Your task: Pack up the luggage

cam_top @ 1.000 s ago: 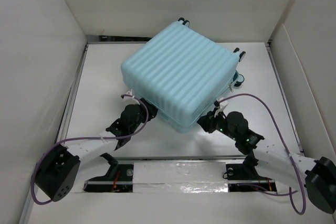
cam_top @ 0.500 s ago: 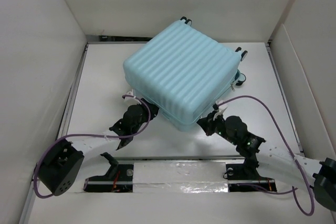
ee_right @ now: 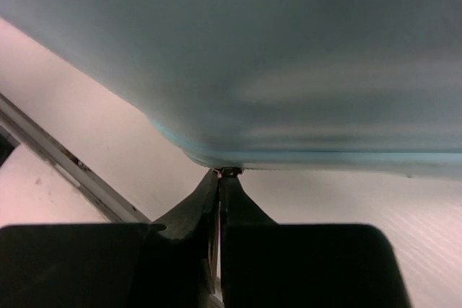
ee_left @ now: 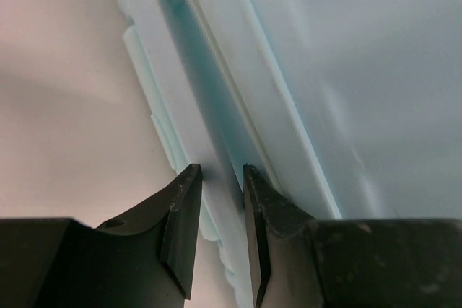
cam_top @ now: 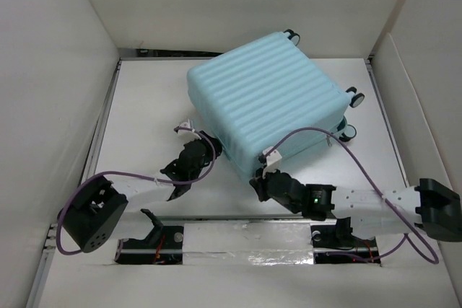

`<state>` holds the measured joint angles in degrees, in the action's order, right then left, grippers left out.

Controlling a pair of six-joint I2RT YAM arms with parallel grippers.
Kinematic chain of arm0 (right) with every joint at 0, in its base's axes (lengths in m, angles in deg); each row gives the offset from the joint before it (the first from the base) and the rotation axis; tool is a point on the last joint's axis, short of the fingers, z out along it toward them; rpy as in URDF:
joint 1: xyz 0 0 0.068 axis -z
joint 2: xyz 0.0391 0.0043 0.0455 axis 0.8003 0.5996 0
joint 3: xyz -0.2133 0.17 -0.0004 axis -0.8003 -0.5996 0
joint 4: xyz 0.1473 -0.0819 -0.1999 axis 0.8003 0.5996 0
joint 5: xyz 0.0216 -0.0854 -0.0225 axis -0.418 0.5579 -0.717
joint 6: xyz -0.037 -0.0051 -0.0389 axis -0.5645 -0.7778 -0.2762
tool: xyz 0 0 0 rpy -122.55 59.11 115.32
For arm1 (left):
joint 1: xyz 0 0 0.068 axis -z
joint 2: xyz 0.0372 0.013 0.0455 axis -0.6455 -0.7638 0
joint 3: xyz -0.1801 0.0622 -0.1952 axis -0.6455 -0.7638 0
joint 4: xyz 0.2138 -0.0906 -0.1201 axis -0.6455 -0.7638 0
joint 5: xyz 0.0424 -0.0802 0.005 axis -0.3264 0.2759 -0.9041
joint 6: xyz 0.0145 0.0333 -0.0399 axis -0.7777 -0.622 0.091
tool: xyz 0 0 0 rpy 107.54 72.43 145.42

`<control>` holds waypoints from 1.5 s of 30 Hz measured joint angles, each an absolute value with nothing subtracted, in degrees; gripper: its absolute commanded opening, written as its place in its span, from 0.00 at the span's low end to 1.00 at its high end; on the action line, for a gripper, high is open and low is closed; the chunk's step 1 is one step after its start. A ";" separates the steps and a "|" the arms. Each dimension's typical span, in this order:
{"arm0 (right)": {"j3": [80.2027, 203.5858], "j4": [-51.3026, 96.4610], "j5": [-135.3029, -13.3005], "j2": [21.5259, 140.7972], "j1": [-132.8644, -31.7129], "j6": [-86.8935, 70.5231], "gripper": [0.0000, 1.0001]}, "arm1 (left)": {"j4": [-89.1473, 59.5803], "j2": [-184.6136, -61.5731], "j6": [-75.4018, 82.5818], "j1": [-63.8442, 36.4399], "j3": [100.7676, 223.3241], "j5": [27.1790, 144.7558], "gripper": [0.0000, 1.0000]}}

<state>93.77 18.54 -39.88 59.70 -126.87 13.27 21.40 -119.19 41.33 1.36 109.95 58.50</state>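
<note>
From above, the left gripper (cam_top: 207,151) is being held against the near-left side of the luggage (cam_top: 267,99), but its jaws are being hidden there. Only the left wrist view is showing them standing a narrow gap apart, with the thin seam strip (ee_left: 224,128) of the shell running between them. Whether that strip is being pinched cannot be told. The luggage is lying closed and flat on the white table (cam_top: 144,99), toward the far right and turned askew. Its pale aqua ribbed shell is facing up, and its small wheels (cam_top: 355,97) are being pointed to the right. At its near corner the right gripper (cam_top: 258,180) is being held clenched, jaws together on the small zipper pull. Their tips are touching the lower rim, a contact that only the right wrist view is showing.
</note>
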 measured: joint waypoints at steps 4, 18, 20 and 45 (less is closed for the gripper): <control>98.82 17.27 -36.01 67.32 -129.21 13.25 0.00 | 22.01 -119.94 40.46 5.21 110.46 53.22 0.00; 88.54 26.43 -54.26 41.82 -114.39 7.74 0.36 | 19.30 -112.96 39.41 -0.15 108.86 64.84 0.68; 88.61 27.92 -55.31 39.87 -114.20 8.62 0.61 | 18.55 -112.39 38.97 -2.18 108.86 66.46 0.69; 87.19 44.00 -34.45 26.30 -88.25 26.58 0.22 | 29.20 -133.62 36.30 -5.29 118.19 73.78 0.00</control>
